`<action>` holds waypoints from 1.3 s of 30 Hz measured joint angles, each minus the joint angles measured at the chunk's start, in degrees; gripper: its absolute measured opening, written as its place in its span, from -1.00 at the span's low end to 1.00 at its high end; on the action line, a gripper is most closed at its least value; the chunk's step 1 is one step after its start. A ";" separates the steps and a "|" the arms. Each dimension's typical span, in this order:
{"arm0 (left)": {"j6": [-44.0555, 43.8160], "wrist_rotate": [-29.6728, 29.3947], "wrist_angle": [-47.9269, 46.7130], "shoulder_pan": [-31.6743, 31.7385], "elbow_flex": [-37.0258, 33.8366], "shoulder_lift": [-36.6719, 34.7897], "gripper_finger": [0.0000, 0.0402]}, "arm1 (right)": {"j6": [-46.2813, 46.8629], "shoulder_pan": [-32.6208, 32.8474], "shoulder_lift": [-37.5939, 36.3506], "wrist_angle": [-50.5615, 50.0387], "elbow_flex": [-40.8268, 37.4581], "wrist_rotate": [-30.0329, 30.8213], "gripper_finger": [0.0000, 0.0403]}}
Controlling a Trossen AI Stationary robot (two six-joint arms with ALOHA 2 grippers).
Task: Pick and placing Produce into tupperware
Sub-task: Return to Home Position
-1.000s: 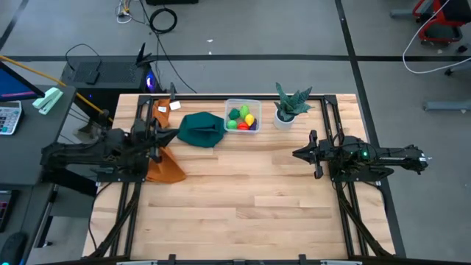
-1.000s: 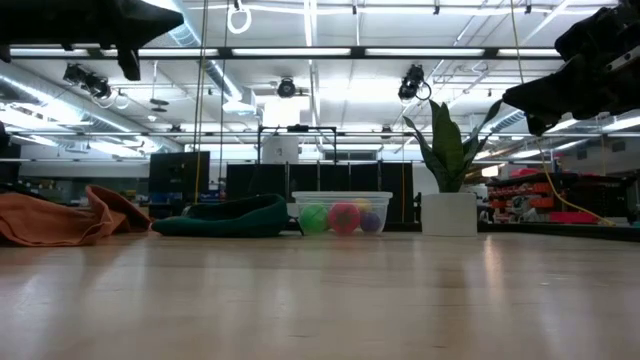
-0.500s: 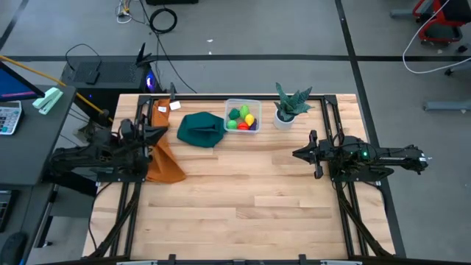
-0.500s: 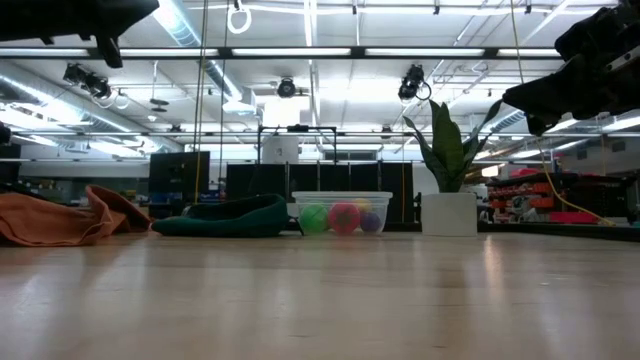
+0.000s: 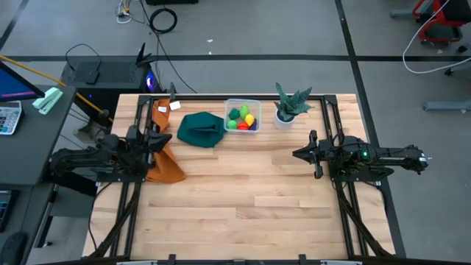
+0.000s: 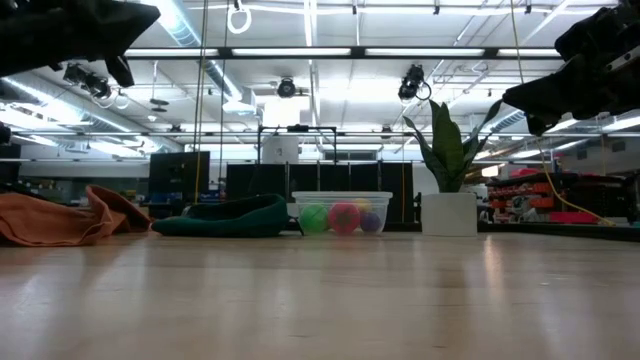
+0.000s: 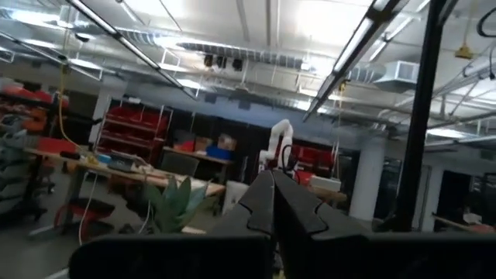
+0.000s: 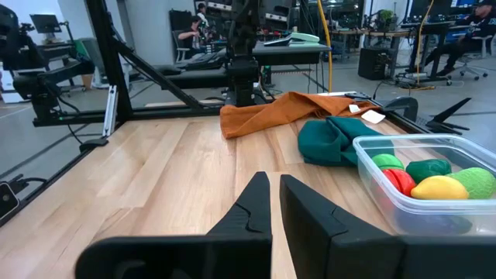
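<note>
The clear square tupperware [image 5: 243, 116] stands near the table's far edge and holds the produce [image 5: 242, 118]. Red [image 8: 399, 180], yellow [image 8: 438, 187], light green [image 8: 474, 182] and dark green [image 8: 426, 169] pieces show through its wall [image 8: 434, 213], and a purple one [image 5: 254, 126] shows from above. My left gripper [image 5: 169, 138] hovers shut over the table's left side, above the orange cloth, its fingers [image 7: 271, 186] tipped up toward the room. My right gripper [image 5: 296, 154] hangs shut over the right half, pointing level at the table's left, fingers [image 8: 256, 194] together.
A dark green cloth [image 5: 200, 129] lies just left of the tupperware, and an orange cloth [image 5: 163, 165] lies under the left arm. A potted plant [image 5: 288, 107] stands right of the tupperware. Bare wood [image 5: 243, 199] fills the middle and near part of the table.
My left arm has drawn back a little toward the table's left edge, its gripper staying shut and raised. The right arm, the tupperware and the produce have kept still.
</note>
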 joint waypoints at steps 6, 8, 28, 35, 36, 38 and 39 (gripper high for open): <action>-0.49 4.19 -1.59 -0.02 -1.53 0.01 -0.98 | 0.00 0.00 0.00 0.00 0.00 0.00 -1.00; -0.58 4.36 -2.27 -0.02 -1.65 0.01 -0.97 | 0.00 0.02 0.00 0.00 0.00 0.00 -1.00; -0.54 8.17 -19.68 -0.02 -1.71 0.04 -0.95 | 0.00 0.00 0.02 0.00 0.00 0.00 -1.00; 0.90 8.44 -22.78 -0.01 -1.74 0.04 -0.98 | 0.00 0.01 0.00 0.00 -0.02 0.00 -1.00; 1.18 8.58 -22.80 -0.02 -1.74 0.04 -0.97 | 0.00 0.02 0.00 0.00 -0.02 0.00 -1.00; 1.54 8.58 -23.13 -0.02 -1.74 0.03 -0.95 | 0.00 0.00 0.00 0.00 -0.02 0.00 -1.00; 1.64 8.58 -23.43 -0.02 -1.74 0.04 -0.94 | 0.00 0.00 0.00 0.00 -0.02 0.00 -1.00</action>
